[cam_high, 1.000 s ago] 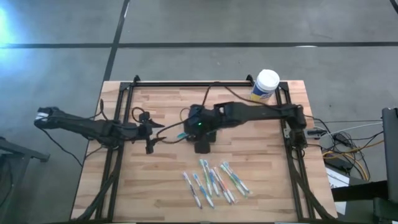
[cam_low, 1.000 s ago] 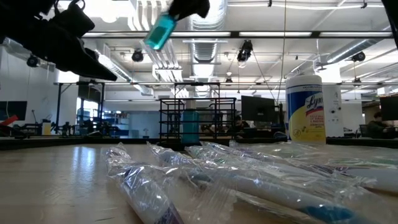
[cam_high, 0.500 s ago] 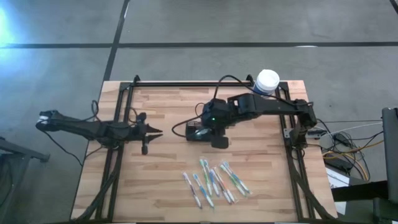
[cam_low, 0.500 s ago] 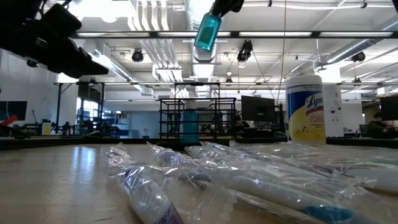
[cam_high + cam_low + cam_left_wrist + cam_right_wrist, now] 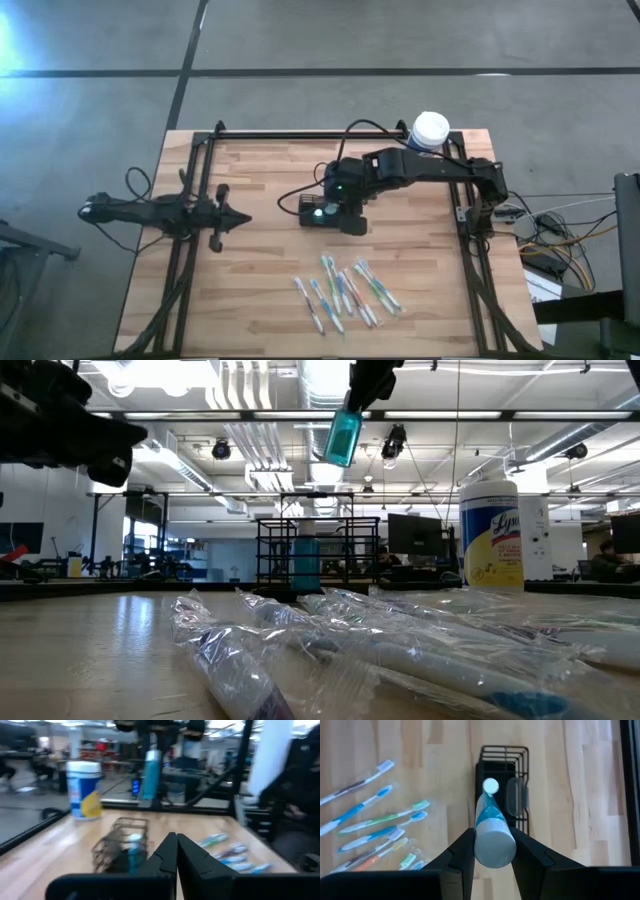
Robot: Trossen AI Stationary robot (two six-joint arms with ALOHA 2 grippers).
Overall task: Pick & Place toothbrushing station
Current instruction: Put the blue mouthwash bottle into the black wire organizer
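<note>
- In the low view, the wrapped toothbrushes (image 5: 330,645) lay nearest the camera, a clear-plastic heap across the front of the table (image 5: 90,630). The high view showed them as a loose row of separate packets (image 5: 345,290) near the table's front edge.
- Behind them stood the holder (image 5: 305,555), a small black wire-mesh rack near the middle of the table. From overhead the right arm partly covered it (image 5: 308,212), while the right wrist view looked straight down into it (image 5: 502,775) and showed a pale item in one side compartment.
- The right gripper (image 5: 492,847) hung above the holder, its fingers (image 5: 461,852) clamped on a teal tube with a white cap (image 5: 490,827), which pointed down at the rack. The low view showed the tube (image 5: 343,435) hanging well clear of the holder's top, a gap that the overhead view could not show.
- The left gripper (image 5: 243,218) sat off to the table's left side, well apart from the holder, and the left wrist view showed its fingers (image 5: 167,855) pressed together on nothing.
- Farthest back, a canister with a white lid and yellow label (image 5: 492,535) stood at the far right corner (image 5: 428,135).
</note>
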